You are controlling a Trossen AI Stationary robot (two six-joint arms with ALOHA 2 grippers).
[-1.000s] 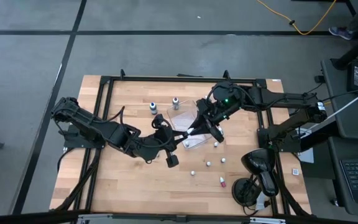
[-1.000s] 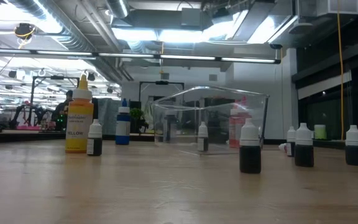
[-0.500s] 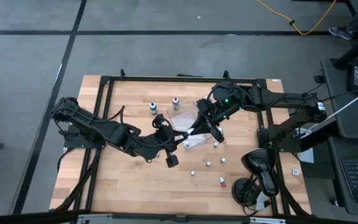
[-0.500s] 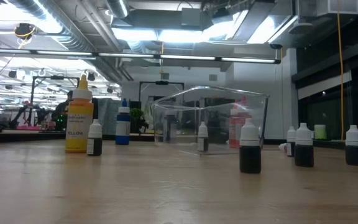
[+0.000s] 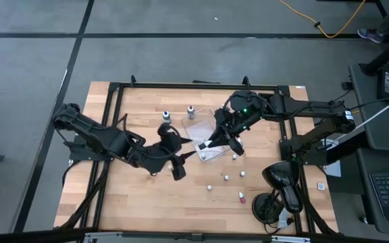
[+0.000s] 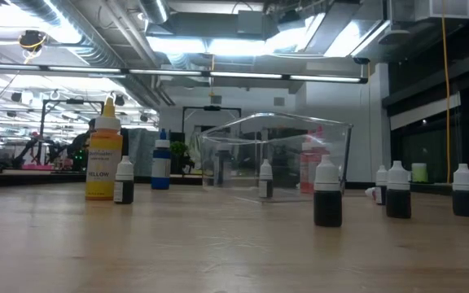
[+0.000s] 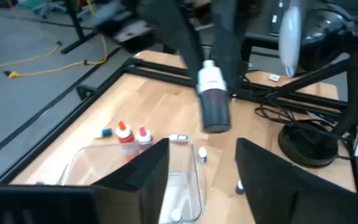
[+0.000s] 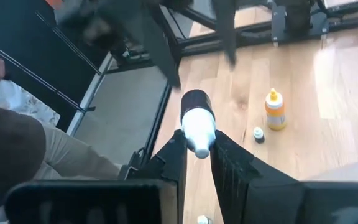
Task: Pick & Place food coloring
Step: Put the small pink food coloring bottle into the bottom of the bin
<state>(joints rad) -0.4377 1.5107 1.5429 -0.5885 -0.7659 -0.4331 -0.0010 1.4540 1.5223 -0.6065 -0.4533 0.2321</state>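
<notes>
My right gripper point(image 8: 197, 155) is clenched on a food coloring bottle point(image 8: 196, 123), above the clear tray point(image 5: 203, 135) near table centre. My left gripper point(image 7: 199, 163) at its 8 o'clock hangs released. The bottle's colour I can't make out.

Only thing I can actually read is "YELLOW" printed on the label of the tall yellow squeeze bottle point(image 6: 103, 159) standing on the wooden surface point(image 6: 218, 244) in the low view, there's some smaller print above that word but it's too tiny to make out.
</notes>
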